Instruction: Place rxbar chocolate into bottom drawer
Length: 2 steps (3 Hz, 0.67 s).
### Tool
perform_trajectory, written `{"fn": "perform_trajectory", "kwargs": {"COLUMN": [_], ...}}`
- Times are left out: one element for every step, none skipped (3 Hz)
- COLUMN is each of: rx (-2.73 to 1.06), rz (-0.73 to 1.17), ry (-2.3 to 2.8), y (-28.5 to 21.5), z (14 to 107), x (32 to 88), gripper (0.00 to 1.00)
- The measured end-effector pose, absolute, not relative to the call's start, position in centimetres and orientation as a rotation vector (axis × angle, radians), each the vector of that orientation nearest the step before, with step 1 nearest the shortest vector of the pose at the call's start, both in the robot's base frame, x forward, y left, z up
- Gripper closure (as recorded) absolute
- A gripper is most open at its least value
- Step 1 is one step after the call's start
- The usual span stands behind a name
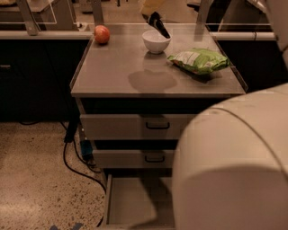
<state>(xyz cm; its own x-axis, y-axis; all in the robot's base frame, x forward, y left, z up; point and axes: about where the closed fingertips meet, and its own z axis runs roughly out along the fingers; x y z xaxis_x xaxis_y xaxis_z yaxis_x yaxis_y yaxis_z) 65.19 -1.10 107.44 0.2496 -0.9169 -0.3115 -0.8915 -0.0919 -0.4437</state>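
My gripper [150, 10] is at the top edge of the view, high above the cabinet top and just over a white bowl. It is shut on the rxbar chocolate [158, 25], a dark flat bar that hangs tilted down and to the right from the fingers. The bottom drawer [130, 204] is pulled open at the foot of the cabinet, with a plain grey floor. My arm's large pale shell [234, 166] hides the drawer's right part.
On the grey cabinet top [112, 72] stand a white bowl [156, 41], a red apple [101, 34] and a green and white chip bag [200, 60]. Two upper drawers [135, 126] with dark loop handles are shut. Black cables [74, 157] lie on the floor at the left.
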Motion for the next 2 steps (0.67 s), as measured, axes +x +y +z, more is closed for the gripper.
{"fn": "perform_trajectory", "kwargs": {"rx": [-1.909, -1.857], "rz": [-0.068, -0.001], "ry": [1.603, 1.551], "y": [-2.0, -5.5], "z": [109.9, 110.9], "x": [60.7, 53.1], "gripper": [1.00, 1.00]}}
